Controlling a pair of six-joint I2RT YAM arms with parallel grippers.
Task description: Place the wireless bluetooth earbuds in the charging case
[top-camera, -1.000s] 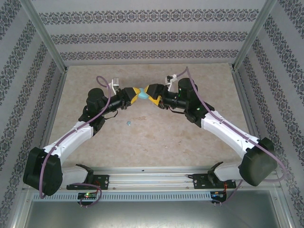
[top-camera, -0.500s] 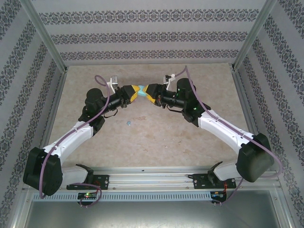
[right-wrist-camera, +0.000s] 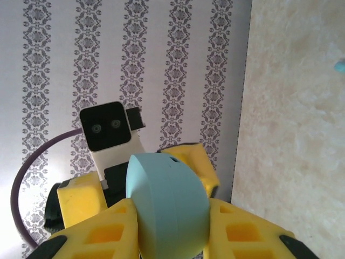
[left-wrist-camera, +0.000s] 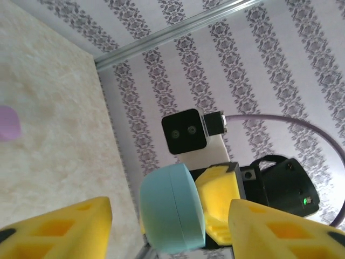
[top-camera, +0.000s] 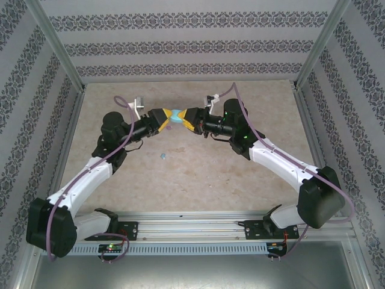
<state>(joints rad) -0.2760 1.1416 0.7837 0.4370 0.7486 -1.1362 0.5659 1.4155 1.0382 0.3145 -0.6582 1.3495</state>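
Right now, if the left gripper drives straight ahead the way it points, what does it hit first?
The blue case, sitting between the left gripper's open jaws and pinched by the right gripper. Right behind it come that gripper's yellow fingers. Exact depth is unclear.

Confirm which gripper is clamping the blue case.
The right gripper: its yellow fingers press both sides of the light blue charging case. On the left gripper, the fingers stand open, clear of it.

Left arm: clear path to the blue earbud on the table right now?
Probably yes. Left tool stands open around the blue case, which the right tool grips; the blue earbud lies uncovered on the table, nearer the bases.
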